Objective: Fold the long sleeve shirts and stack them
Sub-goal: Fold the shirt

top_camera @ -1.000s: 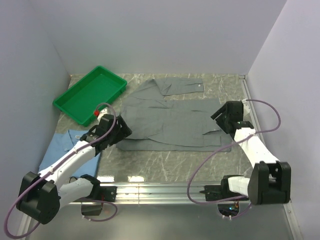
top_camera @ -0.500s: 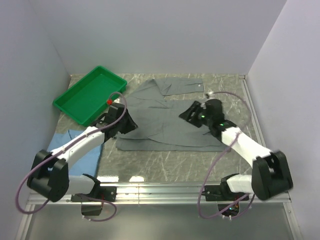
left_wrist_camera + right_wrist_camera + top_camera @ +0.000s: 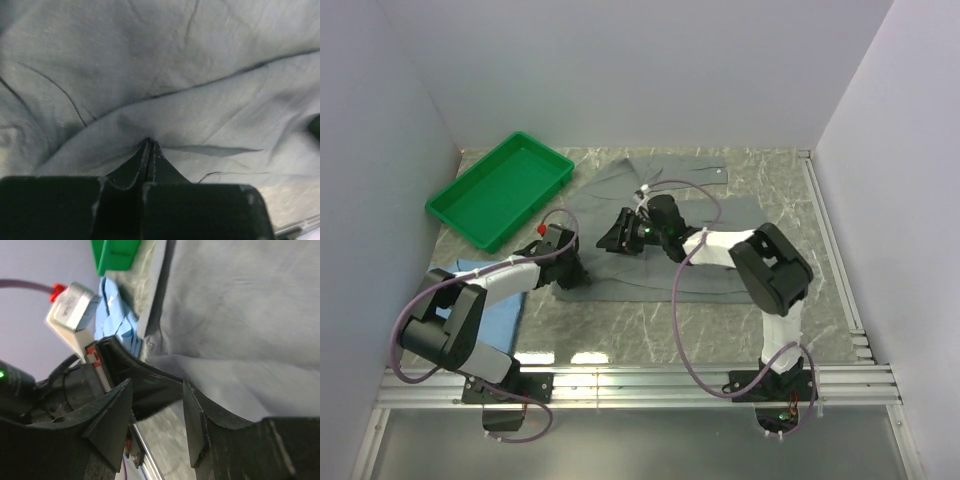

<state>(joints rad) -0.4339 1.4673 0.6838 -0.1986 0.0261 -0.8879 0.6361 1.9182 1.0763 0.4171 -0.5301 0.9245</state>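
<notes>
Folding is judged barely underway: grey shirt (image 3: 605, 195) is pinched by left gripper (image 3: 148, 142), right gripper (image 3: 156, 390) is spread empty; blue shirt (image 3: 505, 315), at 8 o'clock, is already folded, 0 stacked.

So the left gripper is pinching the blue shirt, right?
No, it is pinching the grey shirt. The left wrist view shows the left gripper shut on grey cloth. The blue shirt lies off to the side in the top view.
</notes>
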